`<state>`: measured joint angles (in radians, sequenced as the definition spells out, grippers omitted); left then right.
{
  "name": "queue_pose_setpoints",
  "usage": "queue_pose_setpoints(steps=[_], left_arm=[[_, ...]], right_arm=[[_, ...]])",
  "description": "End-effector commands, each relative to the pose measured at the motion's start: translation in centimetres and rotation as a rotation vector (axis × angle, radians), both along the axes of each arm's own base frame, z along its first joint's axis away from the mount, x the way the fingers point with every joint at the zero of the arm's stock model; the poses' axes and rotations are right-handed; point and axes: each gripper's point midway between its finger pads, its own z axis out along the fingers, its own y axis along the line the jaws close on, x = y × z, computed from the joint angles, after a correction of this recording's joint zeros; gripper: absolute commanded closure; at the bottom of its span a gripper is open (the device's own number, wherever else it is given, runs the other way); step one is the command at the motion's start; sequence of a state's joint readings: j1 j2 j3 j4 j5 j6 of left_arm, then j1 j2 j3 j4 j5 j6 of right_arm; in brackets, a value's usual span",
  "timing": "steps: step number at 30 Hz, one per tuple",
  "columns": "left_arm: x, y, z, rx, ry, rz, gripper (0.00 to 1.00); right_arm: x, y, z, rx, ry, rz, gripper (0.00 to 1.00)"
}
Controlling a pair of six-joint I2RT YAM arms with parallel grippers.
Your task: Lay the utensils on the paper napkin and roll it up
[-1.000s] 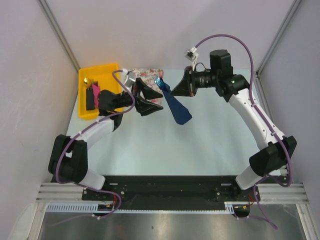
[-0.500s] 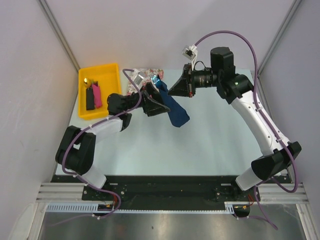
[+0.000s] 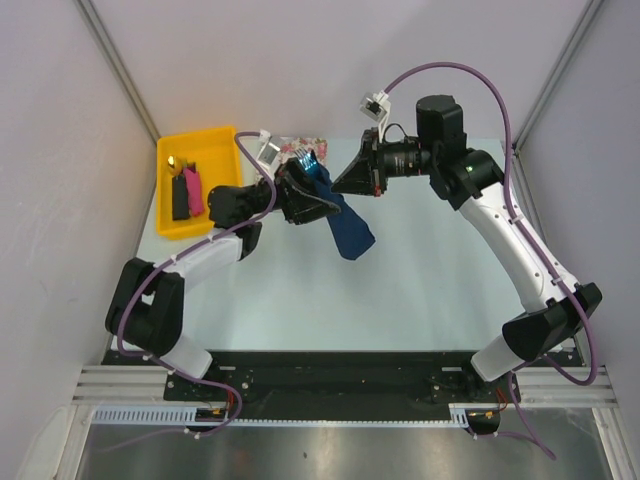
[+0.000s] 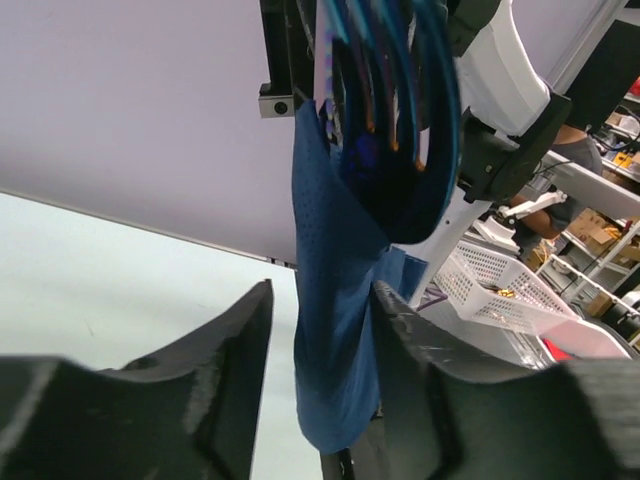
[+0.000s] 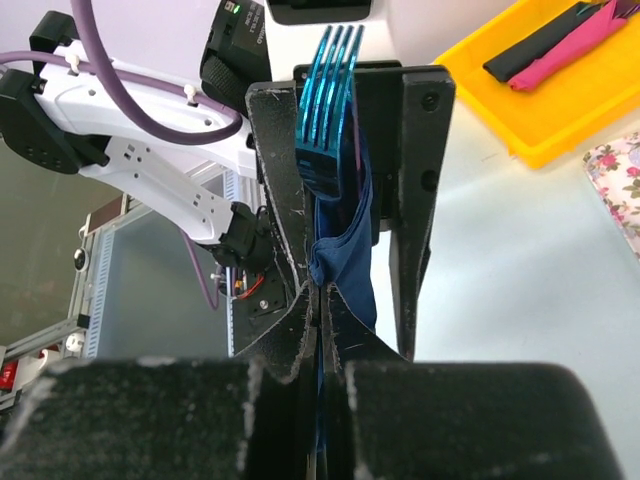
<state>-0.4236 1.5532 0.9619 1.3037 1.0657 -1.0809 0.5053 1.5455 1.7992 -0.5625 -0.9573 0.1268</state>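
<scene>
My right gripper [image 3: 347,181] [image 5: 322,290] is shut on the dark navy paper napkin [image 3: 347,226] [image 5: 347,262] and the blue utensil, a fork. The fork's tines [image 3: 308,158] [image 5: 325,110] stick out past the fingertips. The napkin hangs bunched from the jaws, above the table. My left gripper [image 3: 318,200] [image 4: 322,296] is open, with a finger on each side of the hanging napkin [image 4: 335,330]. There is a gap at its left finger. Its fingers [image 5: 420,150] also show in the right wrist view. The fork tines [image 4: 395,70] are above them. I see the tan-orange utensil in the yellow tray.
A yellow tray [image 3: 200,133] [image 5: 560,115] at the back left holds a black rolled napkin and a pink rolled napkin. The pink-and-white floral mat [image 3: 290,148] [image 5: 615,165] lies at the back, partly behind the grippers.
My left arm has swung right and forward, and its open fingers now straddle the hanging napkin. My right gripper has shifted slightly left, still holding the napkin and fork.
</scene>
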Motion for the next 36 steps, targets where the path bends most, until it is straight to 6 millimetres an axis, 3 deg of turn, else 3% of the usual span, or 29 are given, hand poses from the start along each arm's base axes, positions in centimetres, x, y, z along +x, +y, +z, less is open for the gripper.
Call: queue_pose_setpoints(steps=[1,3,4,9,11,12,14,15,18,21,25,29,33,36], left_arm=[[-4.4,1.6,6.1,-0.195,-0.39,-0.015,0.59],[-4.6,1.5,6.1,-0.197,-0.384,-0.025,0.68],[-4.7,1.5,6.2,-0.198,-0.384,-0.029,0.77],[-4.9,1.5,7.1,-0.208,-0.376,-0.035,0.89],[-4.7,1.5,7.5,-0.206,-0.359,-0.028,0.98],[-4.6,1.6,7.6,-0.207,-0.356,-0.024,1.0],[-4.0,1.8,7.9,-0.205,-0.33,0.0,1.0],[-3.7,1.9,8.0,-0.202,-0.32,0.011,1.0],[-2.4,2.5,8.8,-0.198,-0.306,0.066,1.0],[-1.0,3.1,9.9,-0.188,-0.288,0.122,1.0],[1.2,3.7,11.0,-0.155,-0.229,0.215,1.0],[1.4,3.9,11.7,-0.142,-0.204,0.249,1.0],[2.3,4.0,11.9,-0.131,-0.142,0.309,1.0],[2.9,3.9,11.8,-0.112,-0.098,0.363,1.0]], right_arm=[[-1.4,-0.3,4.9,0.093,-0.123,0.005,1.0],[-1.3,-0.3,5.1,0.101,-0.129,0.002,1.0],[-1.3,-0.3,5.1,0.103,-0.127,-0.001,1.0],[-1.2,-0.3,5.4,0.113,-0.136,-0.006,1.0],[-1.0,-0.3,5.1,0.108,-0.127,-0.012,1.0],[-0.7,-0.5,4.9,0.102,-0.117,-0.023,0.83],[0.0,-0.9,4.6,0.097,-0.095,-0.049,0.61],[0.4,-1.6,4.7,0.097,-0.095,-0.074,0.42],[1.3,-3.2,4.0,0.078,-0.085,-0.136,0.19],[1.1,-4.3,2.2,0.028,-0.069,-0.162,0.09],[-0.1,-5.7,1.4,0.006,-0.061,-0.176,0.08],[-0.7,-5.7,0.8,-0.007,-0.07,-0.166,0.0],[0.5,-5.5,0.4,-0.038,-0.123,-0.228,0.0],[0.7,-4.7,1.3,-0.006,-0.184,-0.253,0.0]])
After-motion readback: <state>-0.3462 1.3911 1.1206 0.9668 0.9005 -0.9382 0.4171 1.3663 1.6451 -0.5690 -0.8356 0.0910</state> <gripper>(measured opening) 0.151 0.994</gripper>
